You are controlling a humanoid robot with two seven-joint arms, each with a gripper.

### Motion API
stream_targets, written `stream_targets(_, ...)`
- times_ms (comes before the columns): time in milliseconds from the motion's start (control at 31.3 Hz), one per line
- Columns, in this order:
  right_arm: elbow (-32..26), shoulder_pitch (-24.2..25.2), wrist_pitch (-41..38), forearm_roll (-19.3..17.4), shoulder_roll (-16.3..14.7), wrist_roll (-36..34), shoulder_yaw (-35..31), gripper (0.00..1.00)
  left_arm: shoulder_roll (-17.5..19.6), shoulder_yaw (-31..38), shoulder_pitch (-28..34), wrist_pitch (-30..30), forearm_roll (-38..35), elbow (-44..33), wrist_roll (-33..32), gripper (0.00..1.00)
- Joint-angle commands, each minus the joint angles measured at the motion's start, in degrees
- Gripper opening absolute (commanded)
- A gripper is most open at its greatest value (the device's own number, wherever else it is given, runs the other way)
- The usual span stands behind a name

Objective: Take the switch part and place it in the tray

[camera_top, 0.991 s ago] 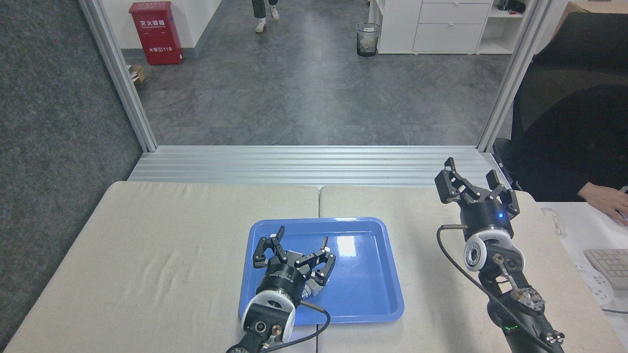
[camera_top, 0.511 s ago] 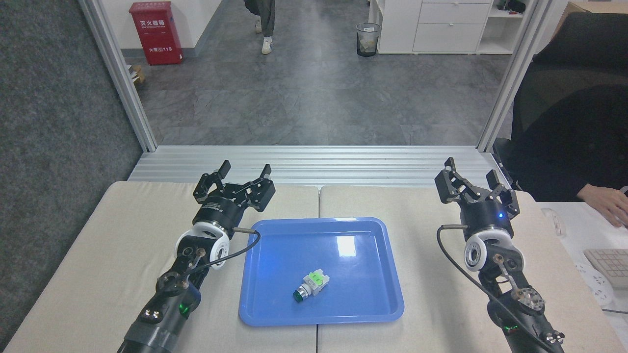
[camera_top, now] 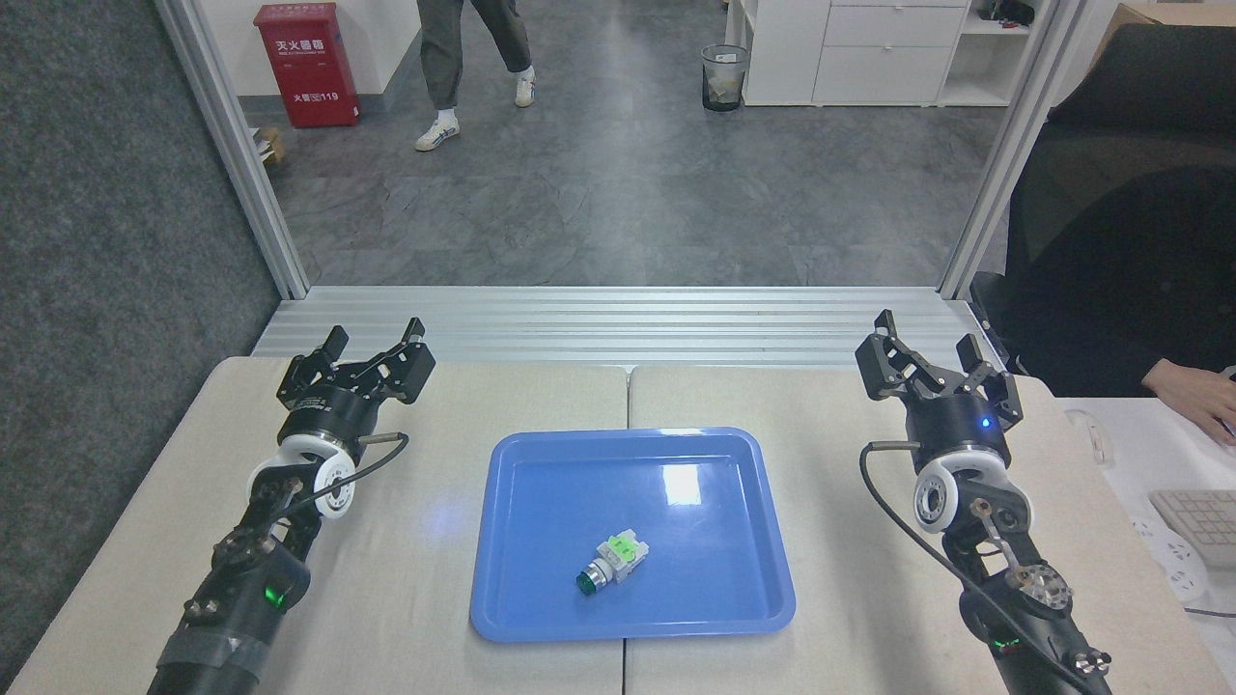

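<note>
Glossy blue rectangular plastic tray (camera_top: 744,541) holds our small whitish-grey switch part (camera_top: 610,562), green-capped, lying alone. Our left gripper (camera_top: 372,349) and right gripper (camera_top: 925,350) hover spread and empty, well apart from it.

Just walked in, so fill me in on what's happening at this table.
A two-armed robot is sorting a switch part into a blue tray. The part lies on its side in the tray's near half, with nothing holding it. The left gripper is open over the table left of the tray, and the right gripper is open on the far right. A person's hand rests at a neighbouring desk.
</note>
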Motion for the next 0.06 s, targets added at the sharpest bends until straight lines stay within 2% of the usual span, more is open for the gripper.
stream_targets(0, 2.3, -1.2, -0.1, -0.4, 0.2, -0.2, 0.0, 1.0, 4.5, 3.9, 0.6, 0.1, 1.4, 2.3, -0.1, 1.0)
stream_targets(32, 2.3, -1.2, -0.1, -0.4, 0.2, -0.2, 0.0, 1.0, 4.5, 3.9, 0.8, 0.1, 1.4, 2.2, -0.1, 1.0)
